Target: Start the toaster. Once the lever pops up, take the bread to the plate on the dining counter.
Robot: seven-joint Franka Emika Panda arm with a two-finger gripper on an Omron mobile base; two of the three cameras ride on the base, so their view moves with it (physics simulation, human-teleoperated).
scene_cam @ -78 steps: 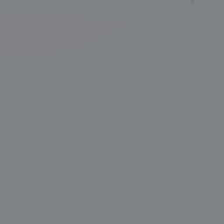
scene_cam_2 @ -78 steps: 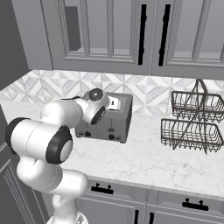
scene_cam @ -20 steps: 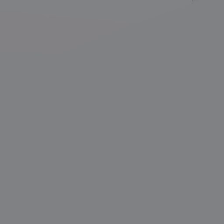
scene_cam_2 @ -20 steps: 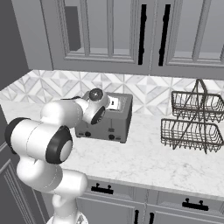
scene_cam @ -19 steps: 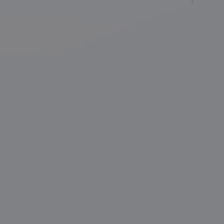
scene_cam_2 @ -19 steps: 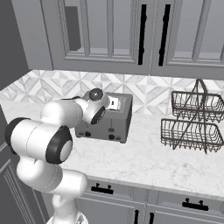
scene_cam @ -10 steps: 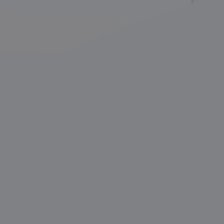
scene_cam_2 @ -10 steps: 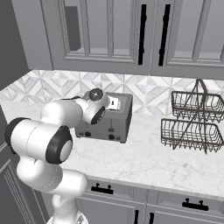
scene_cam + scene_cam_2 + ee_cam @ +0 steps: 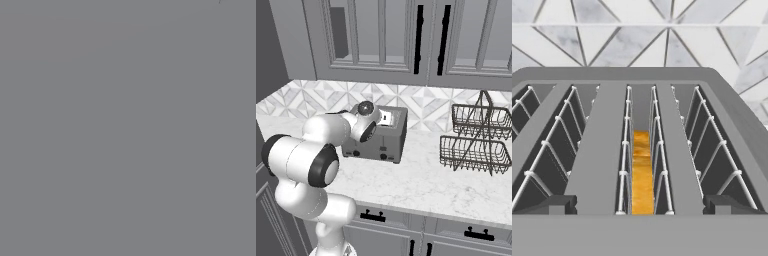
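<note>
We see the arm (image 9: pixel 321 150) reaching from the left over the white marble counter (image 9: pixel 421 180) toward the grey toaster (image 9: pixel 378 135), which stands on that counter against the tiled back wall (image 9: pixel 421 102). To the right of the toaster, well apart from it, sits a two-tier wire basket (image 9: pixel 476 137), and above the toaster hang grey cupboards (image 9: pixel 406 40) with dark handles. In the hand view we look straight down along the toaster's top (image 9: pixel 637 80): wide slots with wire guards lie to the left and right, and in the narrow middle slot the bread (image 9: pixel 642 175) stands on edge, sunk low between the wires, its golden-orange edge facing up. The gripper (image 9: pixel 639 205) hovers just above the toaster with its jaws spread wide, one dark fingertip (image 9: pixel 554 204) left of the bread's slot and the other to its right, holding nothing.
</note>
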